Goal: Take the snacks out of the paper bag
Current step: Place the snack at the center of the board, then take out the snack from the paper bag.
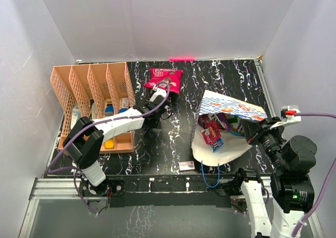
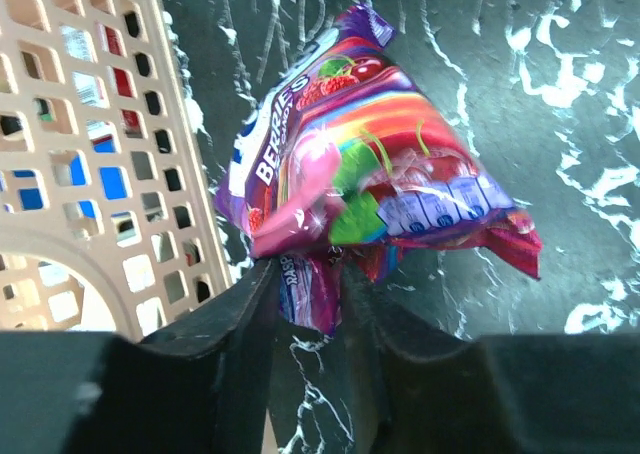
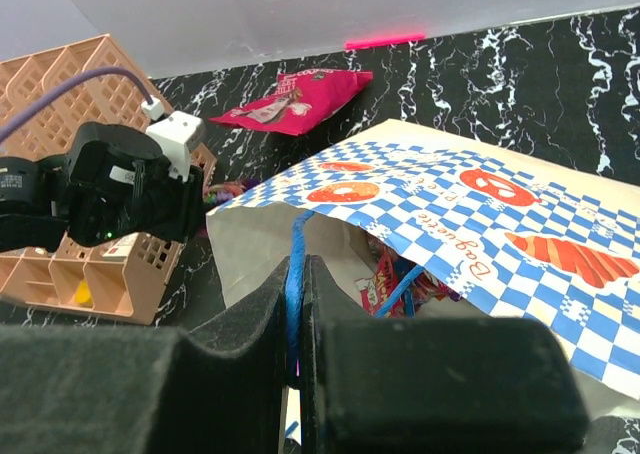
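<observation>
Pinching the blue cord (image 3: 296, 232), the right gripper (image 3: 297, 267) is closed tight, its jaws together with only the cord between them. Just beyond its fingertips the bag (image 3: 480, 224) lies on its side on the table (image 1: 173, 143), its checkered upper side raised so the mouth gapes. Inside, ahead of and below this gripper, several snacks (image 1: 212, 132) sit on the cream lining, red and blue among them.

Farther out, the left gripper (image 2: 308, 289) has a narrow gap between its jaws. A corner of a berry packet (image 2: 370, 164) sits in that gap. Whether the fingers still press it I cannot tell. The rest of the packet stretches ahead of the fingertips over the table. A peach rack (image 2: 90, 154) stands just left of this gripper. Beyond the gripper, toward the back wall, a pink packet (image 1: 164, 79) lies flat on the table, well apart from the bag.
</observation>
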You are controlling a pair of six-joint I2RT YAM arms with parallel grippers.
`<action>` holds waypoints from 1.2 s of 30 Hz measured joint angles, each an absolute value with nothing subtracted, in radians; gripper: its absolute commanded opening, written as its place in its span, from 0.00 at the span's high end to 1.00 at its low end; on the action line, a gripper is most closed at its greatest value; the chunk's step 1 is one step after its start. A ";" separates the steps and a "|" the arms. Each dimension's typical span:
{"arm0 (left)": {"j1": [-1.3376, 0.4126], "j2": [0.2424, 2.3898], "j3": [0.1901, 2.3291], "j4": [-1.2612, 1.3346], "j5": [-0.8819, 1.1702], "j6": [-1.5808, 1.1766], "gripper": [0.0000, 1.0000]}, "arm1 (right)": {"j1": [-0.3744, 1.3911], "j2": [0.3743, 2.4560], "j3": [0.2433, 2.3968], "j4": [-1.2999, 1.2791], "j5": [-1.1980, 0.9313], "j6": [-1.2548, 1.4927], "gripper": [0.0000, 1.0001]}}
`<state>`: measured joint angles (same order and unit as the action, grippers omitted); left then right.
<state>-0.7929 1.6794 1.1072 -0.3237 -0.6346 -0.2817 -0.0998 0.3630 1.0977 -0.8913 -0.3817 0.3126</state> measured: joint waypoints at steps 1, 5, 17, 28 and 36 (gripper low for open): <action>-0.793 1.679 1.116 -0.342 -0.618 -0.287 0.57 | -0.100 0.360 1.098 -0.886 -0.385 0.311 0.92; -0.793 1.644 1.150 -0.413 -0.498 -0.308 0.34 | -0.100 0.344 1.091 -0.873 -0.401 0.300 0.92; -0.827 1.031 1.031 -0.224 -0.054 -0.447 0.27 | -0.100 0.355 1.082 -0.810 -0.449 0.287 0.92; -1.404 1.169 0.998 -0.074 -0.304 -0.475 0.46 | -0.086 0.422 1.084 -0.758 -0.399 0.253 0.92; -1.507 1.327 1.055 0.011 -0.365 -0.318 0.44 | -0.085 0.440 1.092 -0.757 -0.387 0.233 0.92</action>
<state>-1.5070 1.3270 1.0554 0.0109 -0.3653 -0.3180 -0.0849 0.4404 1.0924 -0.7570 -0.3866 0.2329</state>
